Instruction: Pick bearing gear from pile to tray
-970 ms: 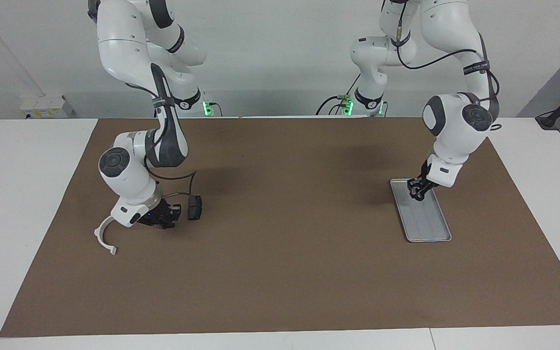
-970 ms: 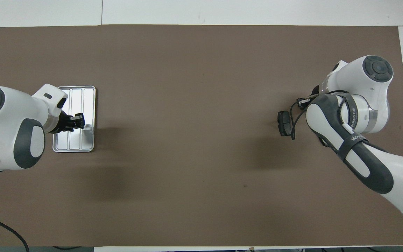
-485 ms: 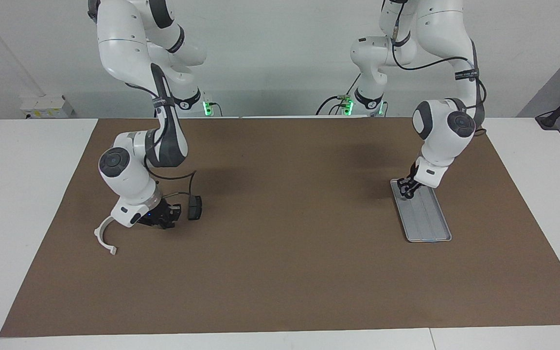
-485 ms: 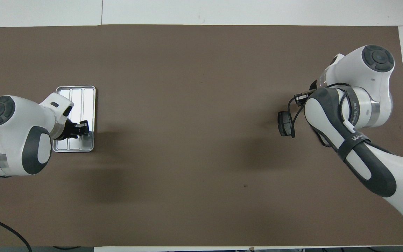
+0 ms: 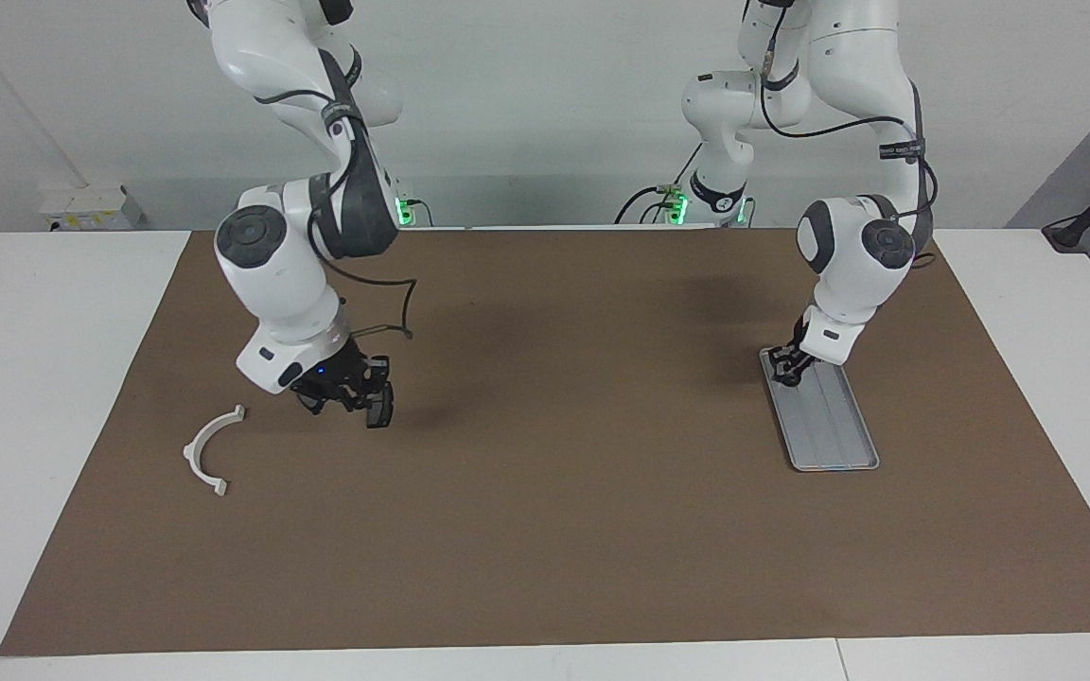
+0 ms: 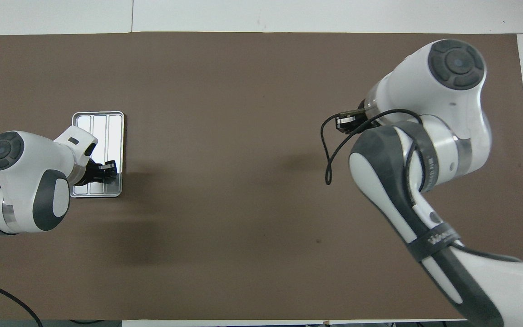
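The silver-grey tray lies on the mat at the left arm's end of the table; it also shows in the overhead view. My left gripper is low over the tray's end nearer to the robots. My right gripper hangs above the mat at the right arm's end. A dark grey brake pad is right beside it. The white curved arc lies apart, toward the table's edge. No small round black piece shows. In the overhead view the right arm hides the pad and the arc.
A brown mat covers most of the white table. A black cable loops out from the right arm's wrist; it also shows in the overhead view.
The right arm has lifted its gripper off the mat beside the white arc and swung it toward the table's middle, next to the brake pad. The left gripper has come down over the tray and moved a little toward the robots.
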